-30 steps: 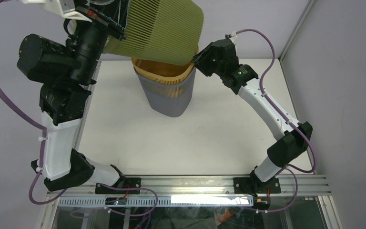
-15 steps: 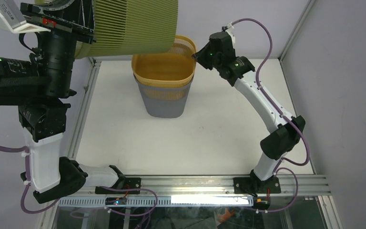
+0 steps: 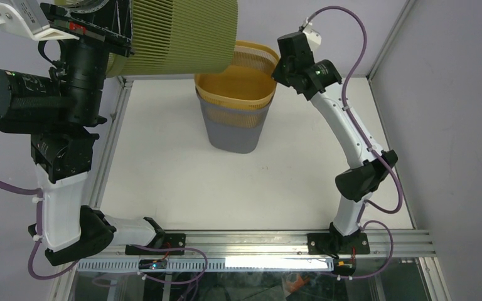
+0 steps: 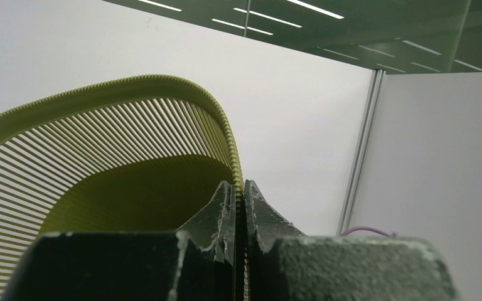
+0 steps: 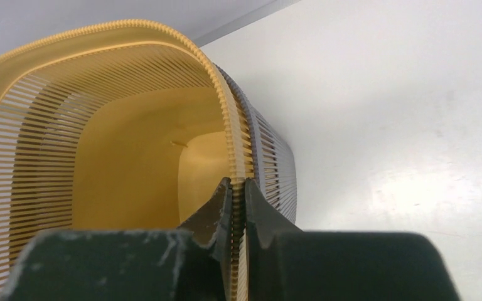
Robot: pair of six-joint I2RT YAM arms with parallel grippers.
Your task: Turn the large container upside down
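Left gripper (image 4: 239,194) is pinching green container (image 3: 176,37) rim aloft; right gripper (image 5: 238,191) is pinching yellow basket (image 3: 226,84) rim. Risk: thin edge grip slipping mid-flip.

The olive-green slatted bin (image 3: 176,37) hangs high above the bench's (image 3: 289,182) far left corner. It is tipped onto its side, open mouth facing left, rim pinched in the left end effector (image 4: 240,200).

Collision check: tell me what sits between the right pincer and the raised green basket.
Only the yellow basket's open mouth, its rim pinched by the right pincer; the top view shows it.
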